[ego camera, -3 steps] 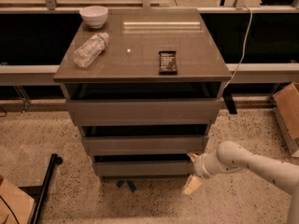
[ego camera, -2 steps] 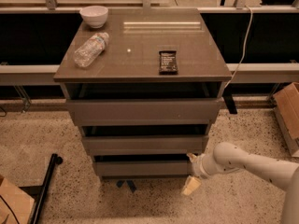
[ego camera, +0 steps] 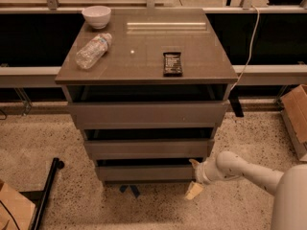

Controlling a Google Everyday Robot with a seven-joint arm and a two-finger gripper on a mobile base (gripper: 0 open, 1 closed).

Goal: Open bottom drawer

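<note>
Bottom drawer (ego camera: pixel 144 172) has the gripper (ego camera: pixel 194 177) at its right end, fingers spread; the arm reaches in low from the right.

On the cabinet (ego camera: pixel 144 66) top: bowl (ego camera: pixel 96 16) back-left, bottle (ego camera: pixel 93 50) before it, packet (ego camera: pixel 172 63) right of centre. Bottom drawer (ego camera: pixel 144 172) sits lowest; gripper (ego camera: pixel 194 176) at its right end.

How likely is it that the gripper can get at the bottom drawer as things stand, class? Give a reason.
Probably yes: the gripper sits at the right end of the bottom drawer, jaws apart, with nothing visible in between.
</note>
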